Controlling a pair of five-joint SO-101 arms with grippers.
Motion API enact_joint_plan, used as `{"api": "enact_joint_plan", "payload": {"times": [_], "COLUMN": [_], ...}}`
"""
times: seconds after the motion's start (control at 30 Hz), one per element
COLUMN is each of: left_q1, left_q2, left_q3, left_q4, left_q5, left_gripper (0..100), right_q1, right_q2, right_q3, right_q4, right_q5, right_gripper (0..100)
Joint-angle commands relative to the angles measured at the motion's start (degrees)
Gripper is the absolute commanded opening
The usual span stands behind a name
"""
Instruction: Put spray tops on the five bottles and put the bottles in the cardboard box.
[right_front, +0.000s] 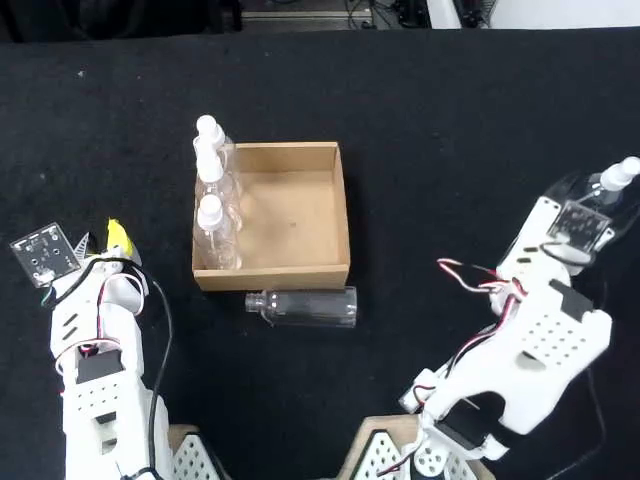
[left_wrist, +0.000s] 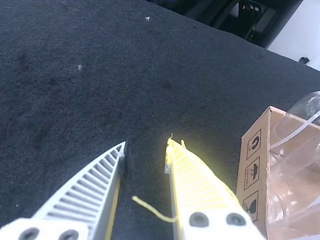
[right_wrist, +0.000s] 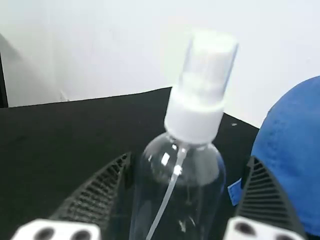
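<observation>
- Black worktop (right_front: 450, 120).
- Box (right_front: 345, 210) mid-worktop, three capped bottles (right_front: 216, 232) inside along one wall.
- Uncapped bottle (right_front: 305, 306) lies on its side just outside the box.
- Right fingers (right_wrist: 95, 195) grip the fifth bottle (right_wrist: 182, 180), capped, well apart from the box.
- Left fingers (left_wrist: 197, 185) slightly open, empty, near the box.

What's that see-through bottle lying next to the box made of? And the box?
The lying bottle looks like clear, glossy plastic: you can see right through it and light glints along it, though glass can't be ruled out. The cardboard box looks like matte brown cardboard, with thin flat walls.
</observation>
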Motion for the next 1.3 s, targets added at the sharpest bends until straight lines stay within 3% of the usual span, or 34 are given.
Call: {"api": "enact_joint_plan", "payload": {"times": [0.0,0.27,0.67,1.03,1.27], "left_q1": [0.1,0.1,0.1,0.1,0.1], "left_q2": [-1.1,-1.1,-1.1,-1.1,-1.1], "left_q3": [0.7,0.7,0.7,0.6,0.6], "left_q4": [-1.2,-1.2,-1.2,-1.2,-1.2], "left_q5": [-0.6,-0.6,-0.6,-0.6,-0.6], "left_gripper": [12,12,12,12,12], "right_q1": [-1.1,-0.8,-0.1,0.9,-1.2], "right_q2": [-5.7,-3.6,-1.8,-2.3,-11.5], "right_q3": [0.0,-2.7,-3.7,-3.3,4.1], "right_q4": [1.8,2.1,1.7,1.8,2.2], "right_q5": [0.2,0.5,0.6,0.3,0.6], "right_gripper": [29.2,24.6,1.1,1.1,1.1]}}
